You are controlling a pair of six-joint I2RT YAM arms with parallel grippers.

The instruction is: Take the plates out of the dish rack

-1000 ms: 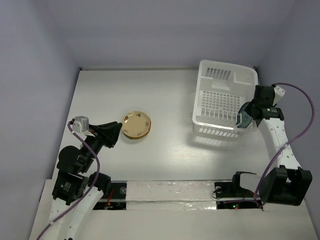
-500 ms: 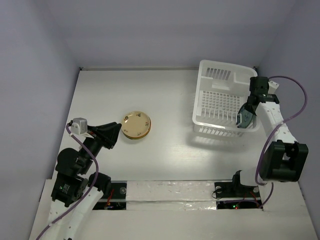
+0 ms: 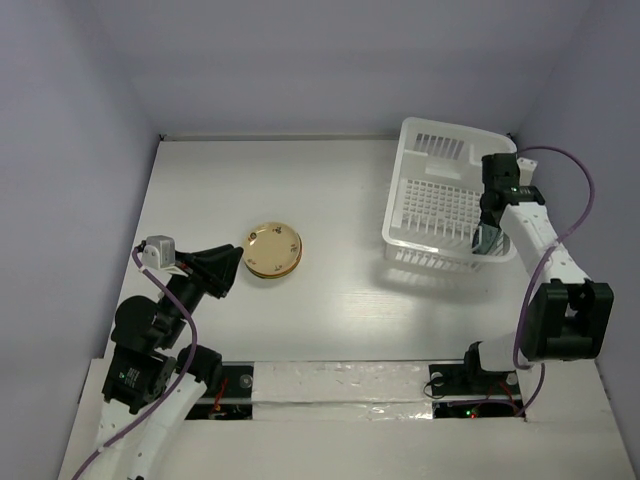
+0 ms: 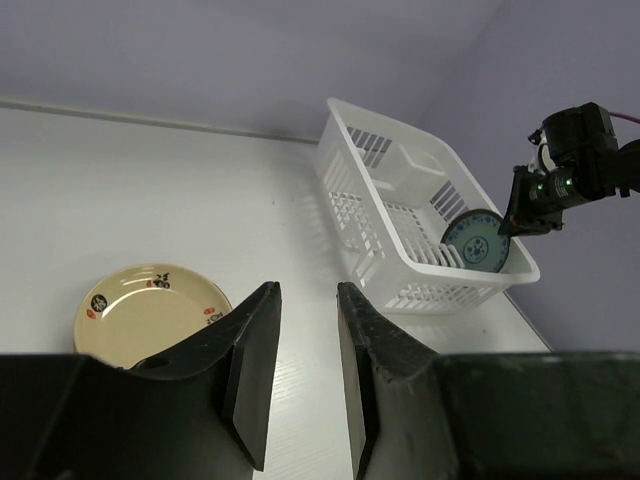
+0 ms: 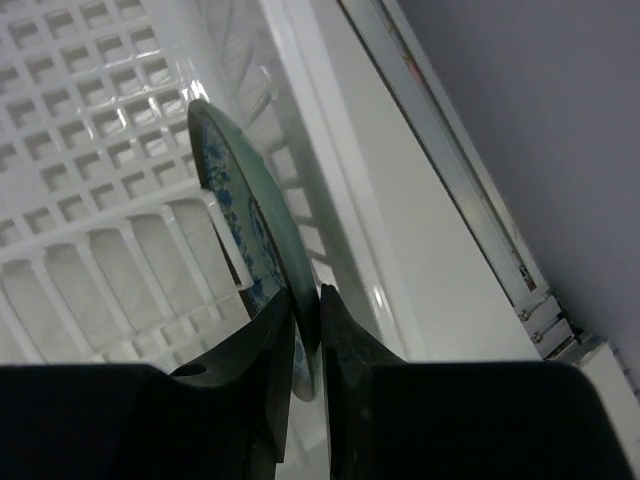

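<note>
The white plastic slotted dish rack point(image 3: 437, 147) sits at the upper right of the white table point(image 3: 330, 200) in the top view, its long axis running roughly from the top to the bottom of the frame. In its lower right corner a small round teal patterned plate point(image 3: 487, 243) point(image 4: 476, 241) point(image 5: 235, 200) stands on edge, nearly upright, close against the slotted wall. From above it shows as a slanted teal patch, partly hidden by the right tool, with its patterned face turned toward frame left. The right tool point(image 3: 488, 230) point(image 5: 304, 295) is clenched on this plate's rim, one finger on each face. Whether the plate's lower edge rests on the grid floor cannot be told.

Left of centre, a small stack of round plates, a yellow patterned one on top, lies flat on the table, face up. The left tool point(image 3: 238, 268) point(image 4: 305, 290) hangs just beside it at the lower left, its fingers slightly parted with nothing between them.
</note>
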